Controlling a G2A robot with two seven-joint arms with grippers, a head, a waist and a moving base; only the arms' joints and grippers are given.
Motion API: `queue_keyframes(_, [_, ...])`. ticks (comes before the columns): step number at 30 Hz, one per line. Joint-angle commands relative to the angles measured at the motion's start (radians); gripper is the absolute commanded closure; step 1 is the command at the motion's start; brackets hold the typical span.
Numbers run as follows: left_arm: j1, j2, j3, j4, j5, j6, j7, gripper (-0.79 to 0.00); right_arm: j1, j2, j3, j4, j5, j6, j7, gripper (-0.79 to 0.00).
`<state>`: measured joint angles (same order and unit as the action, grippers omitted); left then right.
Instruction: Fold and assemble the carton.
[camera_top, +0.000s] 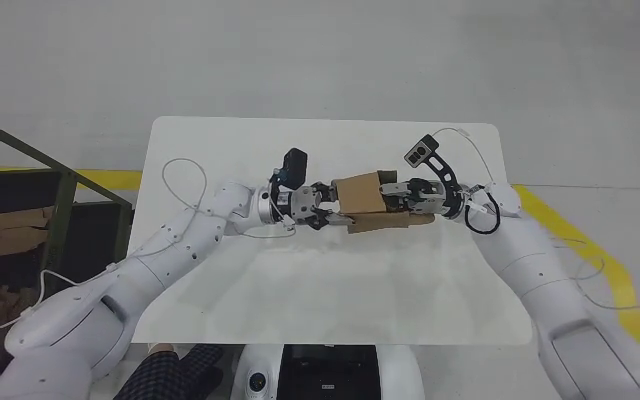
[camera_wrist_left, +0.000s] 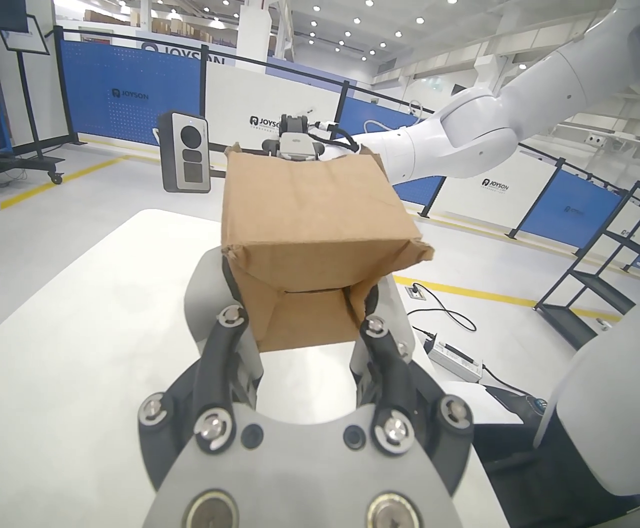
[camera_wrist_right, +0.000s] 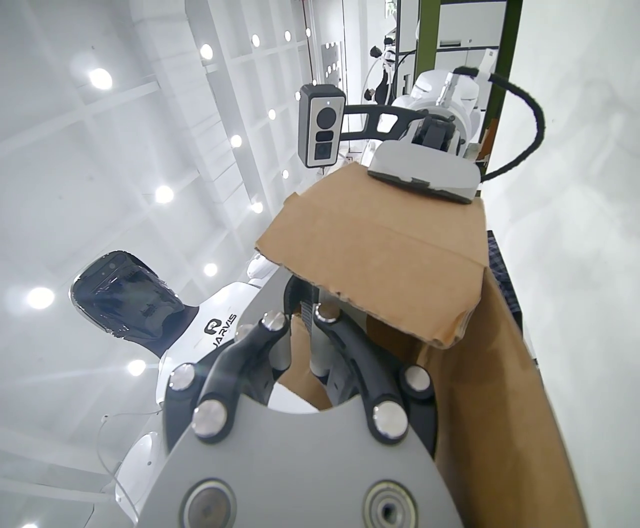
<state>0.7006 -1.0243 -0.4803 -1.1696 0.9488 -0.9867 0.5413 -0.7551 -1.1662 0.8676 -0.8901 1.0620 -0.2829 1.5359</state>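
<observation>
Presently: carton held over table between both grippers; left gripper clamped across one end, right gripper pinching opposite flap.

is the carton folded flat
No, the carton is opened into a box shape between the left gripper and the right gripper.

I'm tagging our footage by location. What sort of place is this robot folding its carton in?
Probably an industrial hall or robot test floor: blue barrier panels fence off the cell, yellow lines mark the floor, and a metal rack stands beyond the white table below the carton.
</observation>
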Motion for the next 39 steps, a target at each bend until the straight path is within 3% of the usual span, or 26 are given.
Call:
queue_keyframes(1, [0.005, -0.001, -0.011, 0.000, 0.001, -0.008, -0.004, -0.391, -0.001, -0.001, 0.005, 0.002, -0.003, 0.001, 0.000, 0.000])
queue_keyframes(11, [0.042, -0.006, -0.062, -0.004, 0.024, -0.026, -0.022, -0.385, -0.006, 0.003, 0.036, 0.001, -0.021, 0.013, 0.000, 0.000])
queue_keyframes(14, [0.051, -0.006, -0.073, -0.008, 0.033, -0.026, -0.019, -0.379, -0.010, 0.006, 0.046, -0.003, -0.025, 0.017, 0.000, -0.071])
queue_keyframes(20, [0.066, -0.004, -0.094, -0.013, 0.052, -0.026, -0.012, -0.369, -0.020, 0.013, 0.074, -0.001, -0.027, 0.016, 0.000, -0.052])
queue_keyframes(22, [0.071, -0.004, -0.100, -0.015, 0.058, -0.026, -0.008, -0.369, -0.021, 0.019, 0.086, 0.006, -0.040, 0.016, 0.000, 0.000])
queue_keyframes(39, [0.066, -0.006, -0.069, -0.051, 0.071, -0.026, -0.020, -0.363, -0.023, 0.034, 0.059, -0.087, -0.166, 0.059, 0.000, 0.000])
